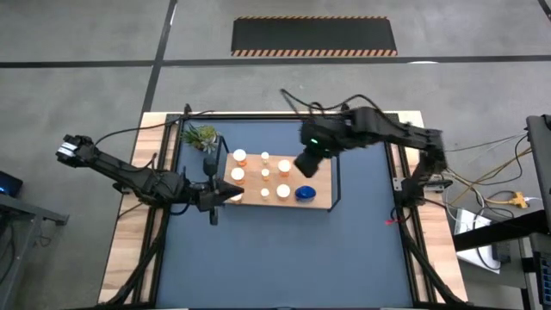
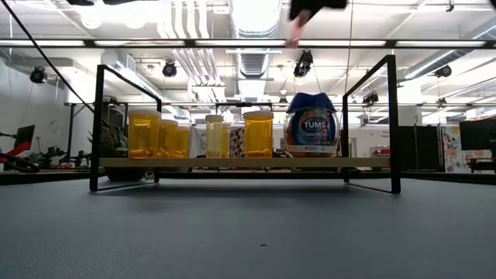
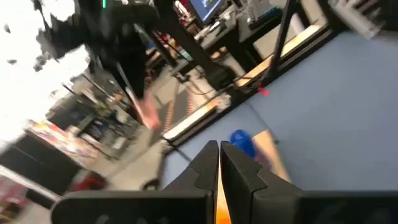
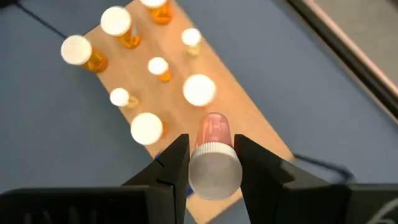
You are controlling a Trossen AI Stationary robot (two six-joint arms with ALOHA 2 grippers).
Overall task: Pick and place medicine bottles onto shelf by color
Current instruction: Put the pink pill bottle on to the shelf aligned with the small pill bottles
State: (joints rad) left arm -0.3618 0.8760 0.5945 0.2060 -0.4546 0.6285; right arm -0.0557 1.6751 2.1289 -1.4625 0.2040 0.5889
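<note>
The light-wood shelf (image 1: pixel 258 195) lies on the dark-blue mat. On it stand several white-capped orange bottles (image 2: pixel 144 133) and a larger blue bottle (image 1: pixel 305 193). My right gripper (image 1: pixel 306 165) hovers over the shelf's right part, holding a pink-bodied bottle (image 4: pixel 213 129) with a white cap. In the low view that bottle (image 2: pixel 294 31) shows blurred near the top of the picture. My left gripper (image 1: pixel 225 196) is shut and level at the shelf's left end, with an orange bottle (image 1: pixel 237 175) close by. Whether it touches anything I cannot tell. My right gripper pinches the pink bottle by the sides of its white cap (image 4: pixel 214 177) between the two fingers. The fingers slant down from above, and the bottle's body runs on along them, away from the wrist. The bottle is lifted clear, well above the shelf (image 4: pixel 249 134).
A small green plant (image 1: pixel 201 136) stands at the mat's far left, behind the shelf. Black wire frames (image 2: pixel 393 116) rise at the shelf's two short ends. The dark-blue mat (image 1: pixel 284 258) stretches bare toward the near edge.
</note>
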